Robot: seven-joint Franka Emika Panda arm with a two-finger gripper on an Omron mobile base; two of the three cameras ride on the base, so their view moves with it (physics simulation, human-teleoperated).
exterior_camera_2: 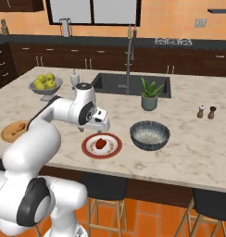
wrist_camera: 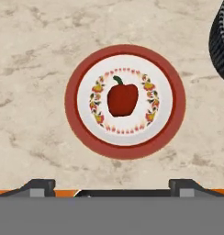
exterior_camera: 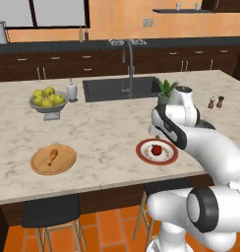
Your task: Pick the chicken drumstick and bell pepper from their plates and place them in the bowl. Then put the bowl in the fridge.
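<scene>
A: While the hand (wrist_camera: pixel 112 183) hangs over the red-rimmed plate (wrist_camera: pixel 173 119) with its fingers spread wide and nothing between them, what worries you?

B: The bell pepper (wrist_camera: pixel 122 99) sits at the centre of that plate, in the middle of the hand view. It is round and glossy, so I judge a descent that lands off-centre could roll it aside or let it slip from the pads. Pressing too low could also knock the plate across the counter (exterior_camera: pixel 107 133).

A: And the other pieces?

B: The chicken drumstick (exterior_camera: pixel 52 156) lies on the wooden plate (exterior_camera: pixel 68 165) at the lower left of the left base view, well apart from the pepper. The bowl (exterior_camera_2: pixel 150 134) stands just to the right of the red-rimmed plate in the right base view, and looks empty.

A: Anything in the way?

B: A potted plant (exterior_camera_2: pixel 150 95) stands behind the bowl, with the salt and pepper shakers (exterior_camera_2: pixel 206 112) further right. The pedestal fruit bowl (exterior_camera: pixel 48 101) and soap dispenser (exterior_camera: pixel 71 90) sit well back at upper left. The short carry to the bowl looks open; a low swing might clip its rim.
</scene>
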